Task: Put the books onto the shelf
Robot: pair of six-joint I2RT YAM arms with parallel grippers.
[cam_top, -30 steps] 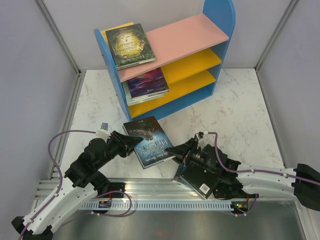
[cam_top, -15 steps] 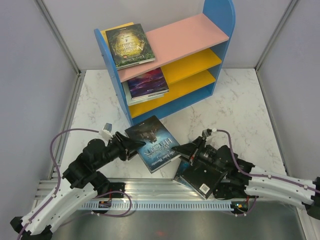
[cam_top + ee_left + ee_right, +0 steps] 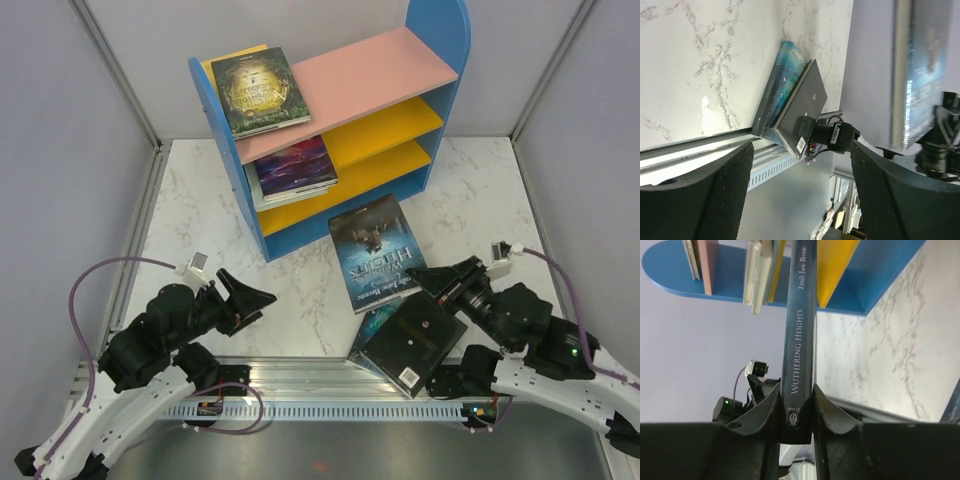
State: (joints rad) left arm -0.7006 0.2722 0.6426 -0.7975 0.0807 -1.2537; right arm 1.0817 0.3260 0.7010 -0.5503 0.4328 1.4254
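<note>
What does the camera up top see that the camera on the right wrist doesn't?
Only the top camera shows the black paperback book lying at the table's near edge. It also shows the gold-emblem front cover of the dark green paperback book on the pink top board. Only the right wrist camera shows the white title, Wuthering Heights, on the spine of the dark blue paperback book, with fingers pressed on each side. Both show that blue book, the right gripper holding it, and the small blue-sided shelf.
</note>
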